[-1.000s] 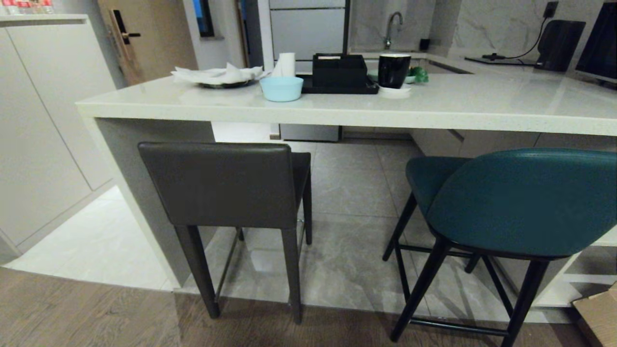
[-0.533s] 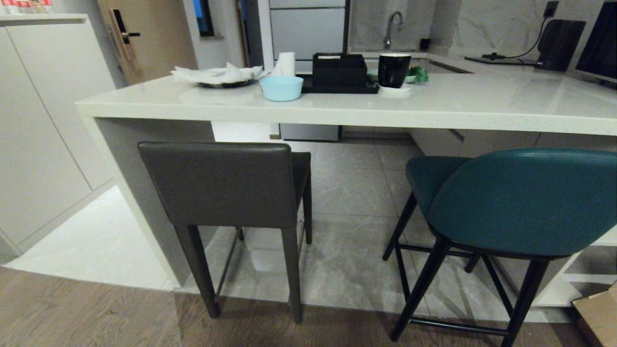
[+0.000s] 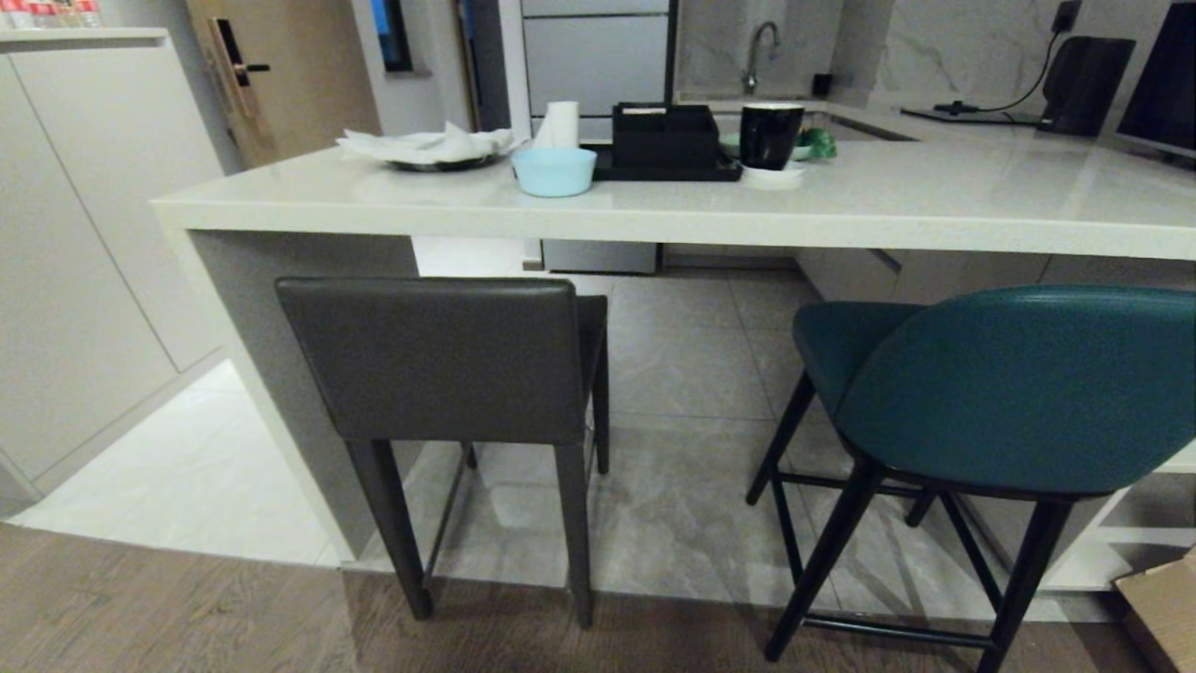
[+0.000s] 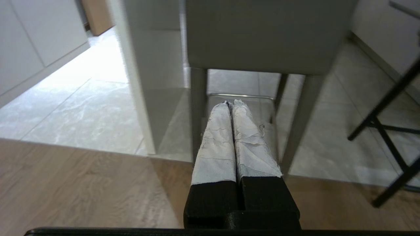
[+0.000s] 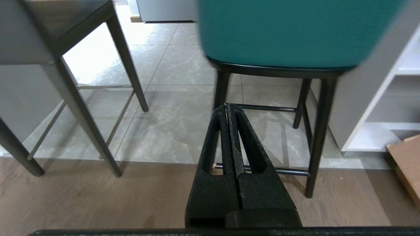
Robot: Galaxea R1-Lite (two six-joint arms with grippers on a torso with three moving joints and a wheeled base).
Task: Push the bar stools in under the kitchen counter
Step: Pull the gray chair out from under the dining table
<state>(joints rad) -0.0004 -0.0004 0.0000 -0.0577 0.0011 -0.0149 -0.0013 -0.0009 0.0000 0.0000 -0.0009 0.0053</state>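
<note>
Two bar stools stand in front of the kitchen counter [image 3: 654, 220], their backs toward me. The boxy dark grey stool [image 3: 439, 360] is on the left, beside the counter's white panel leg [image 3: 257, 374]. On the right stands the rounded teal stool [image 3: 1009, 388] on thin black legs. Neither arm shows in the head view. My left gripper [image 4: 229, 104], wrapped in white tape, is shut and empty, low before the grey stool [image 4: 262, 36]. The black right gripper [image 5: 228, 106] is shut and empty too, low before the teal stool [image 5: 282, 32].
The counter carries a light blue bowl [image 3: 553, 171], a black tray with a box [image 3: 665, 145], a black mug [image 3: 771, 136] and a plate of napkins [image 3: 425, 148]. White shelving [image 5: 390, 108] and a cardboard box [image 3: 1163, 608] lie at right. Pale cabinets [image 3: 84, 243] stand left.
The whole head view has shifted slightly to the right and the stools appear a little closer; the camera moved. Stools and counter items keep their places.
</note>
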